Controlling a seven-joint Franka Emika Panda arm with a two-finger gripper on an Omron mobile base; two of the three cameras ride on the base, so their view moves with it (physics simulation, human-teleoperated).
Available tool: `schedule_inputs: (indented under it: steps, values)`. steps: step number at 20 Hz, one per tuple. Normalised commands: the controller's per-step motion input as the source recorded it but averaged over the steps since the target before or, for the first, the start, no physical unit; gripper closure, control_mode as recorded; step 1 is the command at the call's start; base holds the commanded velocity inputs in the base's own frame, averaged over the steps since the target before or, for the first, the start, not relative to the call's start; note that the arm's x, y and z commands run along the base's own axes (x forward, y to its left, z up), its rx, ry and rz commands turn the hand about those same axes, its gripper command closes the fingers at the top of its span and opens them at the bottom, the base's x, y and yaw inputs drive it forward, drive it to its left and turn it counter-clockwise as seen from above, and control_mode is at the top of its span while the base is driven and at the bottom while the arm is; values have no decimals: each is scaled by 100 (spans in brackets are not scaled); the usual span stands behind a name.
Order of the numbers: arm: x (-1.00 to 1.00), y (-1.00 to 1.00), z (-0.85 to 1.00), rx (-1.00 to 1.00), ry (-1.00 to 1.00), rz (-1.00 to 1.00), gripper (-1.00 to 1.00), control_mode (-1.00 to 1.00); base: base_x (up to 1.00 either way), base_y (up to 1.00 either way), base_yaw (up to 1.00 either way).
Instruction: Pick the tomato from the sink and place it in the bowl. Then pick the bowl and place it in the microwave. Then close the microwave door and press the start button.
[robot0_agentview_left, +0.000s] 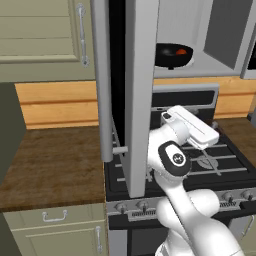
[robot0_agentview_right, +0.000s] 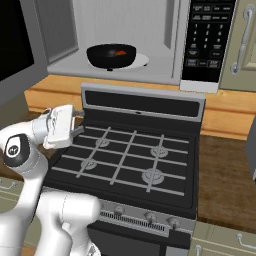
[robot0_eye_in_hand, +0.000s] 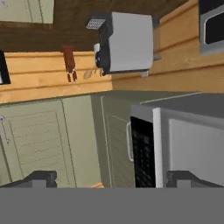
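The small glossy red tomato (robot0_agentview_right: 120, 51) sits in the wide black glossy bowl (robot0_agentview_right: 111, 55) on the turntable inside the silver-grey microwave (robot0_agentview_right: 165, 70), so loading looks done; the tall dark-glass door (robot0_agentview_left: 131, 100) hangs open, and the hand (robot0_eye_in_hand: 112, 177), fingers spread and empty, is still on its inner side, not yet positioned to push it shut

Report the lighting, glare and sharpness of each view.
Left base view: even light, bowl glossy with a highlight, microwave door edge-on, sharp. Right base view: bright white microwave inside, soft shadow under the bowl. Hand view: rolled, flat light, no blur, open gripper tips dark.
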Motion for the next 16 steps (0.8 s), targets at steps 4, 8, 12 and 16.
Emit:
schedule_inputs:
  steps: [4, 8, 12, 16]
  values:
    - [10, 42, 0, -17, 11, -4, -100, -100, 0, 0, 0]
    - [2, 46, 0, -10, 9, -5, -100, -100, 0, 0, 0]
    - [1, 50, 3, -10, 6, -6, -100, -100, 0, 0, 0]
    - [0, 54, 14, -12, 3, -9, -100, -100, 0, 0, 0]
